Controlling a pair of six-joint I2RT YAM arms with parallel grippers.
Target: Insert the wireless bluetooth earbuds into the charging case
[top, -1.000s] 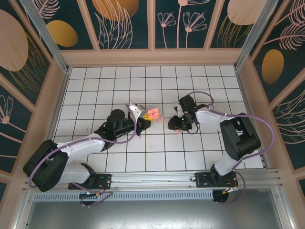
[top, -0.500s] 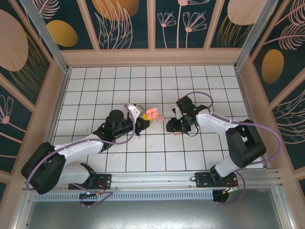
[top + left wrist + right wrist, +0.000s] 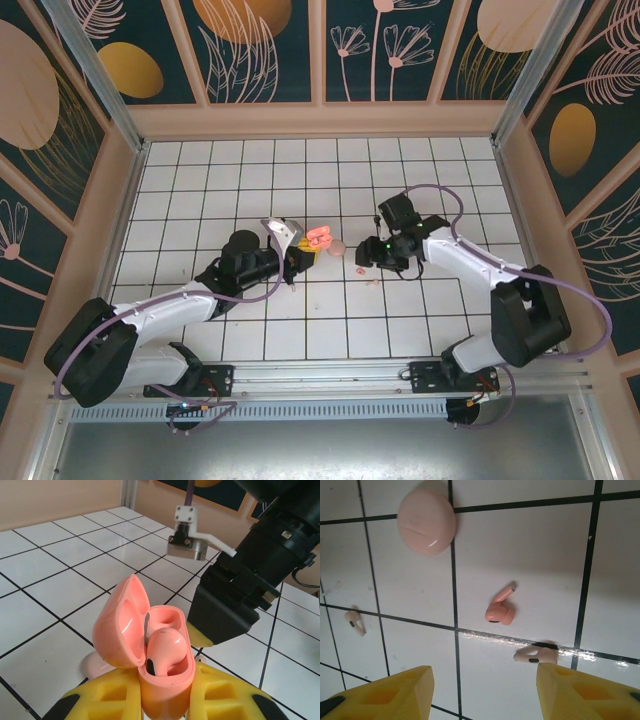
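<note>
My left gripper (image 3: 165, 692) is shut on the charging case (image 3: 166, 687), a salmon-pink case held upright between yellow fingers (image 3: 102, 700) with its lid (image 3: 120, 625) swung open to the left. One pink earbud (image 3: 164, 650) sits in the near socket; the far socket looks empty. In the top view the case (image 3: 320, 237) is at the centre. My right gripper (image 3: 485, 692) hangs open over the tiles. A salmon earbud (image 3: 500, 610) lies ahead of it, and a paler earbud (image 3: 535, 655) lies just beyond its right fingertip (image 3: 585, 692).
A pale pink round disc (image 3: 426, 521) rests on the tiles beyond the earbuds, right beside the case in the top view (image 3: 337, 247). Another small pale earbud (image 3: 355, 621) lies far left. The right gripper's black body (image 3: 225, 605) hangs close behind the case.
The right gripper's jaws have widened and that arm's elbow has swung out to the right. The left arm and the case have not moved.
</note>
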